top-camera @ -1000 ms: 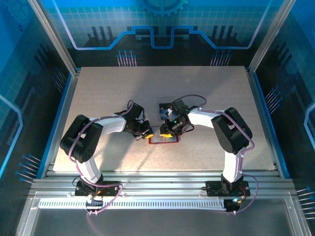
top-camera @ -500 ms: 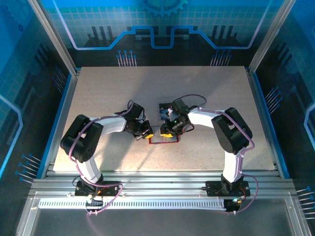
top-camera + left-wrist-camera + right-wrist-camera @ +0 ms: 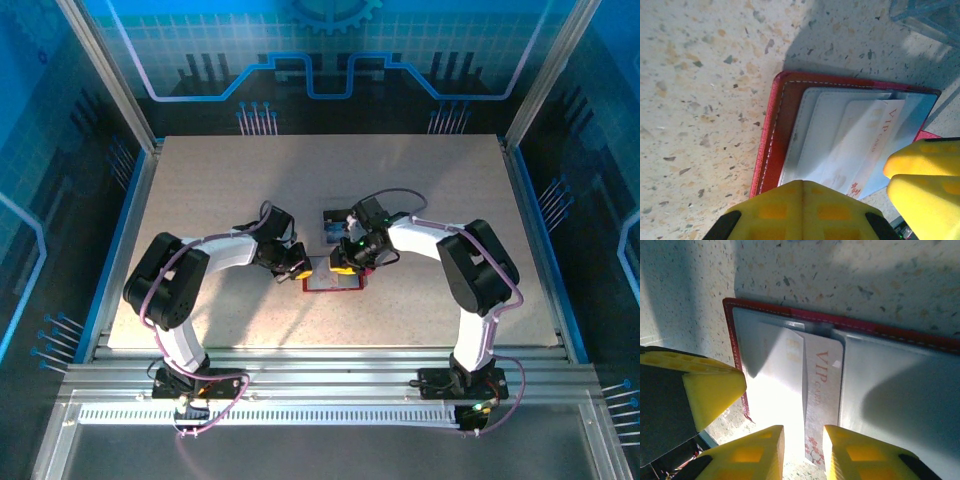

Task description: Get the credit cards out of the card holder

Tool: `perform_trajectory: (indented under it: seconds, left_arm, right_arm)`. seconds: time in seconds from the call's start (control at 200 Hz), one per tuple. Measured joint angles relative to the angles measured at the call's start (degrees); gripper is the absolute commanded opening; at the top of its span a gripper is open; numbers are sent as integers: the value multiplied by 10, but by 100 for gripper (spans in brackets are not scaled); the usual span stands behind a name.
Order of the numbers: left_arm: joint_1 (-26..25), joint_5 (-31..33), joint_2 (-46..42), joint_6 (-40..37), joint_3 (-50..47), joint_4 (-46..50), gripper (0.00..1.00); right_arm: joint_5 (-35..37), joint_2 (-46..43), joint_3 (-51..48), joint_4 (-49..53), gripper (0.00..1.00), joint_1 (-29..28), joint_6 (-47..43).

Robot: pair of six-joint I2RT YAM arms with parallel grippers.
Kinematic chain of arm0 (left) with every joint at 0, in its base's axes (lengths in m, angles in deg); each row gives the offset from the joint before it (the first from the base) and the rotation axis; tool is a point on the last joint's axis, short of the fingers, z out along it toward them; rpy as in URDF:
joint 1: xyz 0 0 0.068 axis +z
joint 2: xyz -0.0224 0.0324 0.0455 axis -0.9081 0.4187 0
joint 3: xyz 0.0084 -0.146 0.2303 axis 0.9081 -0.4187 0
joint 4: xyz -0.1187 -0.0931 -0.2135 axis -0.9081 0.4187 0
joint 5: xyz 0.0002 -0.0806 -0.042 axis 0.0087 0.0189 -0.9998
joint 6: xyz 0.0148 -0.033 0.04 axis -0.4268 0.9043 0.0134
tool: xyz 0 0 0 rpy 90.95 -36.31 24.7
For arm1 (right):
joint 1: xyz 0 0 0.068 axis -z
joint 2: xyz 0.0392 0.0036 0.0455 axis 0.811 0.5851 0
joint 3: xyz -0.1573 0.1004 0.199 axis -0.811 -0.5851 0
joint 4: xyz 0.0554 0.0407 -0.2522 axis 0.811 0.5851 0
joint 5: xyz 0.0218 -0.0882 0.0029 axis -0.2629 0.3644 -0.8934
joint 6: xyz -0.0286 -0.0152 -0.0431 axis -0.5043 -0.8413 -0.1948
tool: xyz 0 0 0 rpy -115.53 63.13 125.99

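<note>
The red card holder (image 3: 334, 284) lies open on the table, its grey pockets (image 3: 890, 390) facing up. A pinkish-white credit card (image 3: 823, 390) printed "VIP" sticks partway out of the middle pocket, seen again in the left wrist view as the credit card (image 3: 865, 140). My right gripper (image 3: 802, 452) is over the card's free end, its jaws a little apart with the card's end showing in the gap. My left gripper (image 3: 802, 200) is shut, its tips over the holder (image 3: 772, 130) at its left side. A clear blue plastic box (image 3: 335, 226) lies on the table behind the holder.
The speckled tabletop (image 3: 220, 190) stretches out on all sides of the holder. Blue walls and metal frame posts (image 3: 110, 90) enclose the table. Both arms meet close together at the table's middle.
The right wrist has shifted slightly to the right and forward. The left arm and the holder have stayed where they were.
</note>
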Motion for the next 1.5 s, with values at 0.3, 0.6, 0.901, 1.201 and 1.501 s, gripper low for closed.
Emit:
perform_trajectory:
  seconds: [0.3, 0.6, 0.901, 1.201, 1.501]
  left_arm:
    - [-6, -2, -1, 0, 24, 13, 7]
    - [-23, -9, 19, -9, 43, 27, 7]
    - [-23, -7, 34, -18, 43, 41, 6]
    - [-23, -7, 34, -18, 43, 40, 6]
    - [-23, -9, 36, -18, 43, 40, 6]
  right_arm:
    - [-19, 0, -20, -24, 26, 19, 4]
    - [-44, 0, -40, -50, 25, 25, 12]
    - [-58, 8, -46, -68, 24, 28, 16]
    - [-67, 13, -54, -86, 23, 31, 19]
    - [-80, 15, -62, -106, 21, 33, 32]
